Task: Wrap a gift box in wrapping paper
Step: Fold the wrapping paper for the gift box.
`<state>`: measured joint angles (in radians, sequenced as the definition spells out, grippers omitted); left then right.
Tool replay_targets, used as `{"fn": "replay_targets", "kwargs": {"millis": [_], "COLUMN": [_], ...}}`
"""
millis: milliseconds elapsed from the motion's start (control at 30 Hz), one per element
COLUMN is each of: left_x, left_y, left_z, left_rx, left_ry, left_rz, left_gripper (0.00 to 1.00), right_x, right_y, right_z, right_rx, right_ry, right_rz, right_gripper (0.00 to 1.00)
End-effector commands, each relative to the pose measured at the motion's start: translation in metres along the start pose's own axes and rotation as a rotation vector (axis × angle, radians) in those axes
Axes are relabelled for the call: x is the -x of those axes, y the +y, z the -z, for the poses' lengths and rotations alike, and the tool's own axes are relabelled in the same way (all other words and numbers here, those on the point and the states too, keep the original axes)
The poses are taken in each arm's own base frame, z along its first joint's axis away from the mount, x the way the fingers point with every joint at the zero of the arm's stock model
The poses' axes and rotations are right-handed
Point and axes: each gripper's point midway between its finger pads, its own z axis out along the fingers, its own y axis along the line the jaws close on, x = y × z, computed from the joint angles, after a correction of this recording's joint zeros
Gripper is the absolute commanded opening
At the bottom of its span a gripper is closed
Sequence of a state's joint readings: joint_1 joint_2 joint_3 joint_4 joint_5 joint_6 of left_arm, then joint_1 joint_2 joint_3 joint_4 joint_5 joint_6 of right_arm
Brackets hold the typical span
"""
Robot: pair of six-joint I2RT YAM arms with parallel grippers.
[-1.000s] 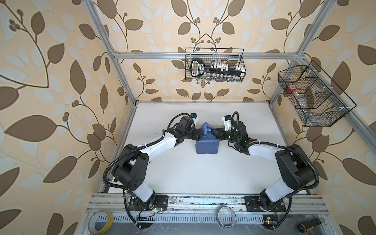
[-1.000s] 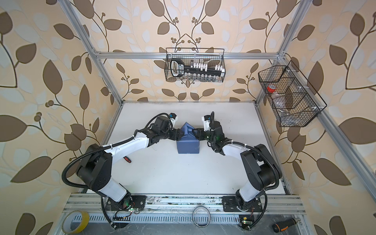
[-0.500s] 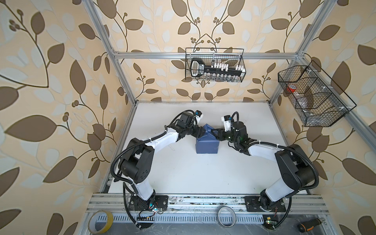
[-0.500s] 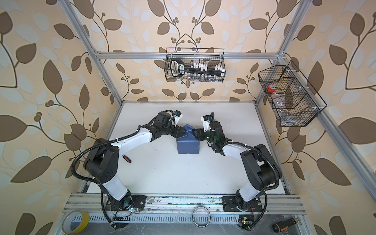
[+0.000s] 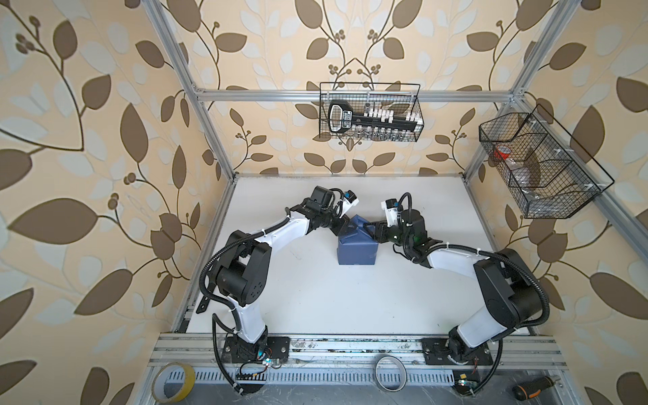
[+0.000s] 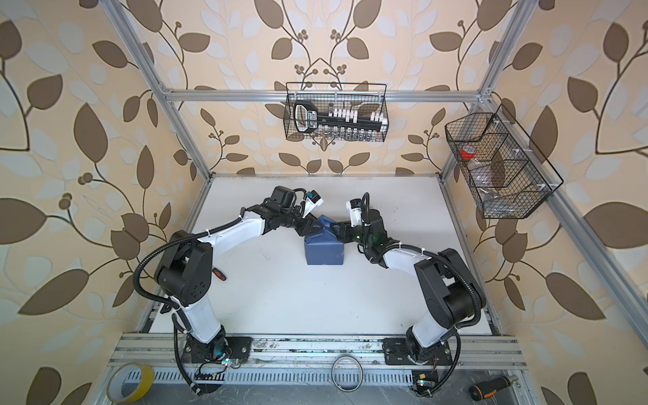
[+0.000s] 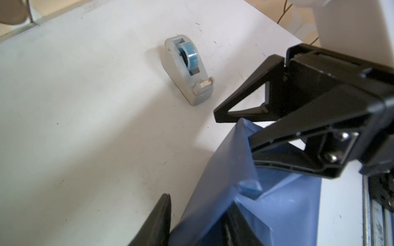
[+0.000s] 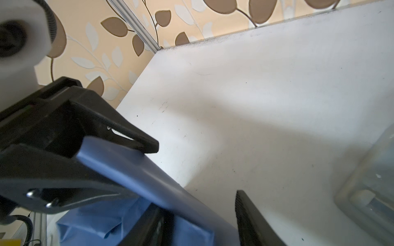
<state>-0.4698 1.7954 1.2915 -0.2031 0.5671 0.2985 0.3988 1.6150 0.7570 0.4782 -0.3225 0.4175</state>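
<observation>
Slate-blue wrapping paper (image 5: 357,250) covers gift box on table (image 5: 315,298); box itself hidden. L gripper (image 5: 343,226) & R gripper (image 5: 371,231) meet at the raised end fold. R fingers (image 7: 241,102) spread, fold tip btwn them, one finger clear of it. L fingers (image 8: 138,141) straddle fold ridge, one tip on it; squeezing or not, can't tell. Only L wrist view shows tape dispenser (image 7: 188,70) sharp, past R fingertips.

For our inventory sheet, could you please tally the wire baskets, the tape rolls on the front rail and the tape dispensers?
Wire baskets: 2
Tape rolls on the front rail: 2
Tape dispensers: 1
Total: 5
</observation>
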Motion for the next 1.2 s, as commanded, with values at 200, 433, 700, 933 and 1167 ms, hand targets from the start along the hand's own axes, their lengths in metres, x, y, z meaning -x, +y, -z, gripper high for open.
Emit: {"fn": "replay_targets", "kwargs": {"millis": [200,433,700,933,1167], "left_x": [0.015,0.014,0.012,0.012,0.009], "left_y": [-0.025,-0.027,-0.028,-0.031,-0.042], "left_z": [0.005,0.012,0.02,0.024,0.026], "left_rx": [-0.122,-0.087,-0.026,0.023,0.031], "left_ry": [-0.072,-0.108,-0.126,-0.132,-0.132], "left_rz": [-0.114,-0.157,-0.198,-0.234,-0.283], "left_gripper": [0.15,0.06,0.04,0.04,0.1], "right_x": [-0.022,-0.011,0.003,-0.009,-0.033], "right_y": [-0.004,0.0,0.007,0.005,-0.005], "right_z": [0.001,0.009,0.025,0.039,0.037], "right_rx": [-0.007,-0.022,-0.052,-0.107,-0.129], "right_ry": [0.084,0.092,0.118,0.182,0.213], "right_rz": [-0.004,-0.016,-0.038,-0.07,-0.103], "right_gripper": [0.53,0.58,0.65,0.67,0.67]}}
